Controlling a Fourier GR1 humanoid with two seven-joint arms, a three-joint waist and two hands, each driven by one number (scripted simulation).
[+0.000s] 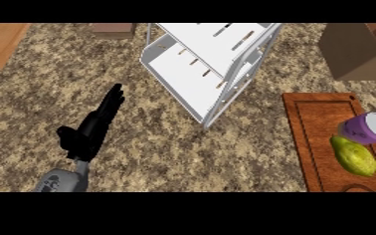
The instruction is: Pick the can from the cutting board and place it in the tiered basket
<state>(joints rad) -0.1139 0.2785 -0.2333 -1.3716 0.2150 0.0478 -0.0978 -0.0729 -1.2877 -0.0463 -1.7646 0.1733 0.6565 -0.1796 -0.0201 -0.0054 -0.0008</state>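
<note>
A purple can with a white top lies on the brown cutting board at the right edge of the view. The white tiered basket stands at the top middle of the granite counter, with two slotted shelves. My left hand shows at the lower left, fingers straight and pointing up toward the basket, holding nothing. It is well left of the basket and far from the can. My right hand shows nowhere in the view.
A yellow-green fruit lies on the board just below the can. A brown box stands at the top right. A small brown block sits at the top left. A wooden strip borders the counter's left edge.
</note>
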